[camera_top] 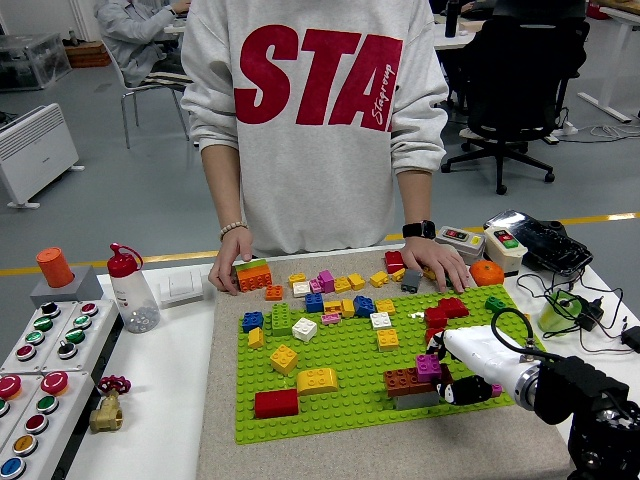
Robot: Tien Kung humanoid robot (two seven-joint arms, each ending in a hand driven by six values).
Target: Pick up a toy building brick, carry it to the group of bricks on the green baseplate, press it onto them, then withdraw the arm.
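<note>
The green baseplate [350, 385] lies on a grey mat and carries many scattered bricks. At its right front stands a small stack, a brown brick [402, 380] on a grey brick [415, 400], with a magenta brick [429, 366] at the brown one's right end. My right hand [445, 370], white with black fingers, comes in from the lower right and its fingers curl around the magenta brick, holding it against the stack. A red brick [276, 403] and a yellow arched brick [317, 379] sit further left. The left arm does not show.
A person stands at the far side with one hand [228, 272] beside an orange-green brick [253, 275] and the other hand [441, 264] on the mat's far right. Loose bricks line the far edge. A button panel [40, 385] and bottle [131, 290] stand left; cables right.
</note>
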